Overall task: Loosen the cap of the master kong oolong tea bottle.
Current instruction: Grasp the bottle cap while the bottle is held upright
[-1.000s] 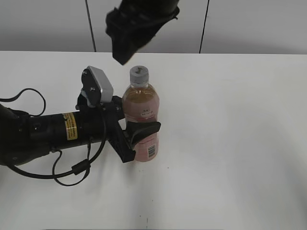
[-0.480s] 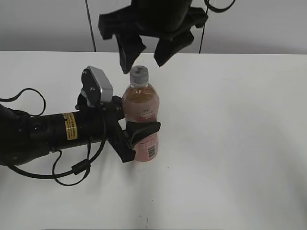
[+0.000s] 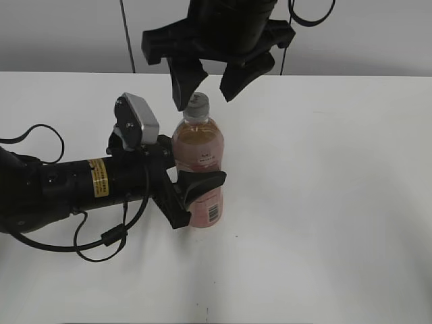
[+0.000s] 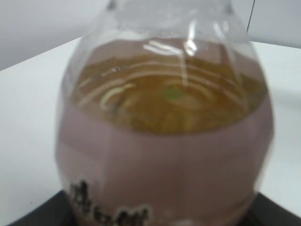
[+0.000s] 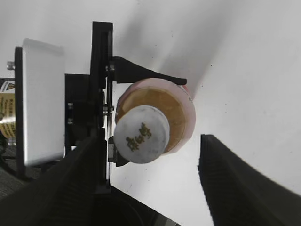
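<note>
The master kong oolong tea bottle [image 3: 198,158] stands upright on the white table, with amber-pink tea and a pink-and-white label. Its white cap [image 3: 196,102] is on the neck. My left gripper [image 3: 197,187] is shut on the bottle's lower body from the left. The bottle [image 4: 164,141] fills the left wrist view. My right gripper [image 3: 210,91] hangs open just above the cap, one finger on each side, not touching it. In the right wrist view the cap [image 5: 141,134] with its dark mark lies between the open fingers [image 5: 155,183], nearer the left one, above the bottle's shoulder [image 5: 181,117].
The left arm [image 3: 74,185], with its silver wrist camera [image 3: 138,118] and loose cables [image 3: 101,239], lies across the table's left side. The white table [image 3: 324,202] stretches to the right and front. A grey wall panel stands behind.
My right gripper has swung round over the bottle with its fingers spread, then come down a little towards the cap. The left gripper and the bottle have not moved.
</note>
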Tool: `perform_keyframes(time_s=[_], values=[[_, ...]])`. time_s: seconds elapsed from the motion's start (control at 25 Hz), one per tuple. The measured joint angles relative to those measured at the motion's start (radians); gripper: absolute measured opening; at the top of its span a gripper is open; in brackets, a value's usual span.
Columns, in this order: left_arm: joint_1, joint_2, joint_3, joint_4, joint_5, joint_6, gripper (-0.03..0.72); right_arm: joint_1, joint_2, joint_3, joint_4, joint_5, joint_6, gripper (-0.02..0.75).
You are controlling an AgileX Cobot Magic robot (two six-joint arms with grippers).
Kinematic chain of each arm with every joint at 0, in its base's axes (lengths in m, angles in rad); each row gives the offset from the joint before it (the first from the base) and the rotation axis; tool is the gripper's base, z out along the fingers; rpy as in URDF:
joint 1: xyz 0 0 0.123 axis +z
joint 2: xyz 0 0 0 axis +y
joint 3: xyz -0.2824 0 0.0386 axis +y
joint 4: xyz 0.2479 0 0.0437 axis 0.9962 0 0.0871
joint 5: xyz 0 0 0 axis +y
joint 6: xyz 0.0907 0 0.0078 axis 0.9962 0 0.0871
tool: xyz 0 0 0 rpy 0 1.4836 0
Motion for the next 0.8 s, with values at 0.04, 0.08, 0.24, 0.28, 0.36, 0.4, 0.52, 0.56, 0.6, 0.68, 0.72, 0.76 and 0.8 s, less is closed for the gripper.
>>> perform_keyframes(time_s=[0.04,0.08,0.24,0.28,0.36,0.4,0.52,0.56,0.6,0.68,0.72,0.76,0.8], values=[[0.000,0.000,0.000,0.000,0.000,0.000,0.385,0.000,0.002,0.000,0.000,0.000,0.001,0.500],[0.000,0.000,0.000,0.000,0.000,0.000,0.385,0.000,0.004,0.000,0.000,0.000,0.001,0.500],[0.000,0.000,0.000,0.000,0.000,0.000,0.385,0.000,0.022,0.000,0.003,0.000,0.003,0.498],[0.000,0.000,0.000,0.000,0.000,0.000,0.385,0.000,0.025,0.000,0.007,0.000,0.003,0.498],[0.000,0.000,0.000,0.000,0.000,-0.001,0.385,0.000,0.026,0.000,0.017,0.000,0.005,0.498],[0.000,0.000,0.000,-0.001,0.000,-0.001,0.385,0.000,0.026,0.000,0.021,0.000,0.005,0.496],[0.000,0.000,0.000,-0.001,0.000,-0.001,0.385,0.000,0.026,0.000,0.021,0.000,0.005,0.460],[0.000,0.000,0.000,-0.001,0.000,-0.001,0.385,0.000,0.026,0.000,0.019,0.000,0.005,0.434],[0.000,0.000,0.000,-0.001,0.000,-0.001,0.385,0.000,0.026,0.000,0.013,0.000,0.002,0.386],[0.000,0.000,0.000,-0.003,0.002,-0.001,0.385,0.000,0.026,0.000,0.005,0.000,-0.022,0.267],[0.000,0.000,0.000,-0.003,0.002,-0.001,0.385,0.000,0.026,0.000,0.000,-0.001,-0.052,0.268],[0.000,0.000,0.000,-0.004,0.002,-0.001,0.385,0.000,0.026,0.000,-0.001,-0.002,-0.091,0.268],[0.000,0.000,0.000,-0.004,0.002,-0.001,0.385,0.000,0.026,0.000,-0.001,-0.002,-0.134,0.268]])
